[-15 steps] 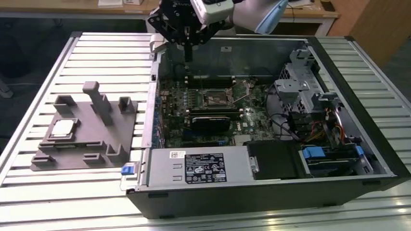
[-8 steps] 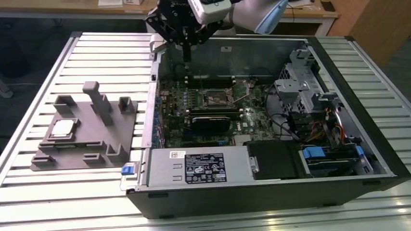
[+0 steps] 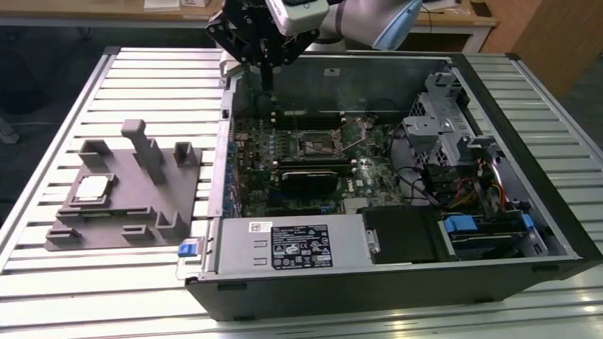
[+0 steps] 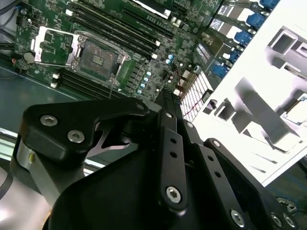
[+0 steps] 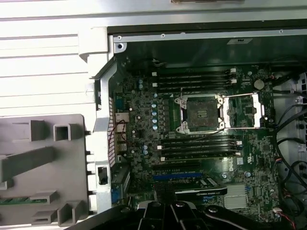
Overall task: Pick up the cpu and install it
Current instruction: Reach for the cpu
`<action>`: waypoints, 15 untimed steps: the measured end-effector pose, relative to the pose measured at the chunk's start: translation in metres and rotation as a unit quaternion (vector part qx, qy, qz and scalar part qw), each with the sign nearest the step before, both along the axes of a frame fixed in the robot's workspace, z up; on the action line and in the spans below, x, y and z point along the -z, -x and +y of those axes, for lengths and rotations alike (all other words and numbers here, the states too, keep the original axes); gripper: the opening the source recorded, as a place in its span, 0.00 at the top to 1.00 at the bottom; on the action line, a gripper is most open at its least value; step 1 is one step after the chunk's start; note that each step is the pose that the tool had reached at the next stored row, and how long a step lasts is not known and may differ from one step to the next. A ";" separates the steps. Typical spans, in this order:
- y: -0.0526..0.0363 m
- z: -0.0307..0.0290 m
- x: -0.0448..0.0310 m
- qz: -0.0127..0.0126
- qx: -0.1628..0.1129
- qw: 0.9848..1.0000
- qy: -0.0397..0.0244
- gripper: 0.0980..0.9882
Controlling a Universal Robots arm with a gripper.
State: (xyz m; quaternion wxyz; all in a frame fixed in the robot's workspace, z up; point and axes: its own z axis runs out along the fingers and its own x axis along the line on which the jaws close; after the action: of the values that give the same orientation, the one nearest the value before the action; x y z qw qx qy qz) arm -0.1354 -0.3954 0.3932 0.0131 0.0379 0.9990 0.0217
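Note:
The cpu, a small pale silvery square, lies in a recess of the grey fixture plate on the exterior view's left, outside the computer case. My gripper hangs over the case's far left corner, well away from the cpu. Its fingers are shut together with nothing between them. On the motherboard, the cpu socket is bare. Its metal load plate is flipped open beside it.
The open case lies on a slatted metal table. Inside are a black expansion card, a white-labelled power supply box, a drive cage and blue-tabbed bays. Upright posts rise from the fixture plate.

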 end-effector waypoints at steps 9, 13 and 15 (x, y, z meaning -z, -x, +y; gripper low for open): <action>0.0131 0.0000 0.0000 0.000 0.000 1.000 0.000 0.99; 0.0189 0.0000 0.0000 0.000 0.000 1.000 0.000 0.99; 0.0220 0.0000 0.0000 0.000 0.000 1.000 0.000 0.99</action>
State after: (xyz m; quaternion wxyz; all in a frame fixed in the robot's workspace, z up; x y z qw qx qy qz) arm -0.1575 -0.3954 0.3933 0.0131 0.0378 0.9990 0.0217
